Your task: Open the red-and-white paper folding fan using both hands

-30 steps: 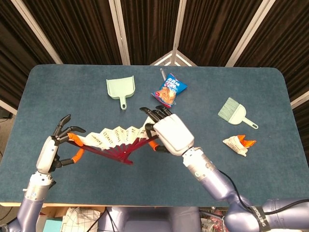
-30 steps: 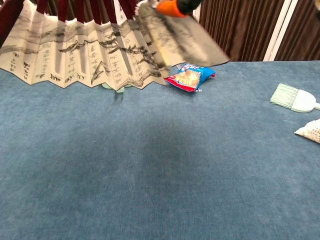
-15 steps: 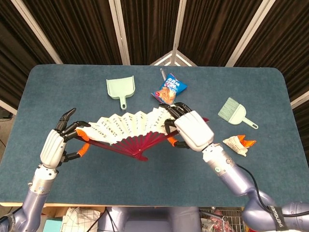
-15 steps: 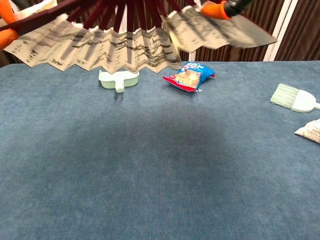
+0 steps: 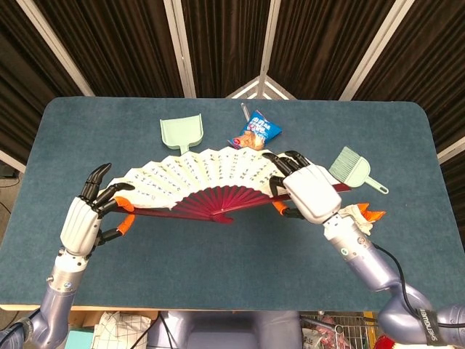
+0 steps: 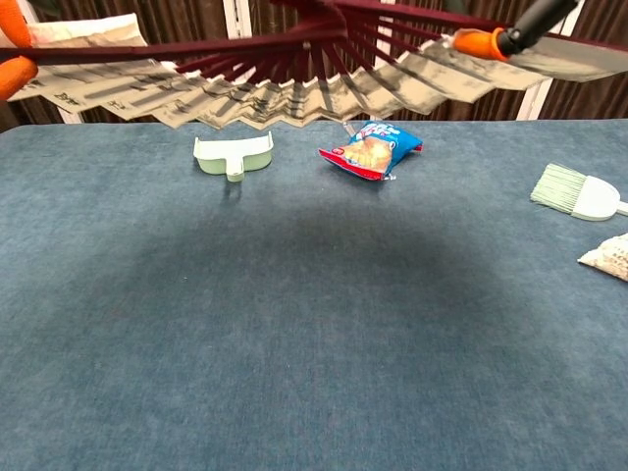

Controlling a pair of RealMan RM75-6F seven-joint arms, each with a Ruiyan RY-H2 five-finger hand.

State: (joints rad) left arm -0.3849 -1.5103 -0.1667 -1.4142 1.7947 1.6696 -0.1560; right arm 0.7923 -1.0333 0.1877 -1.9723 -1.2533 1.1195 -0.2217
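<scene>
fan (image 5: 211, 180) is spread wide, nearly a half circle, held up off the counter (image 5: 232, 262) between my two hands. white printed paper leaf arcs along the top, dark red ribs converge at the pivot low in the middle. in chest view it shows from below along the top edge, ribs and pleated paper (image 6: 294, 93) hanging over the counter's far part.

left hand (image 5: 86, 218) grips the left end stick, orange-tipped fingers (image 5: 125, 222) clamped on it, dark fingertips sticking up above the paper edge. right hand (image 5: 309, 192) holds the right end stick, fingers curled over the paper's right edge. one orange fingertip of the right hand (image 6: 476, 43) visible in chest view against the leaf.

around it on the blue counter: mint green dustpan (image 5: 180, 136) just behind the fan's top edge, left of centre. blue snack bag (image 5: 256, 133) behind the fan top, partly overlapped by the leaf in head view. mint hand brush (image 5: 354, 169) to the right of my right hand, near it. crumpled paper wrapper with an orange bit (image 5: 361, 214) beside the right wrist, partly hidden by it.
</scene>
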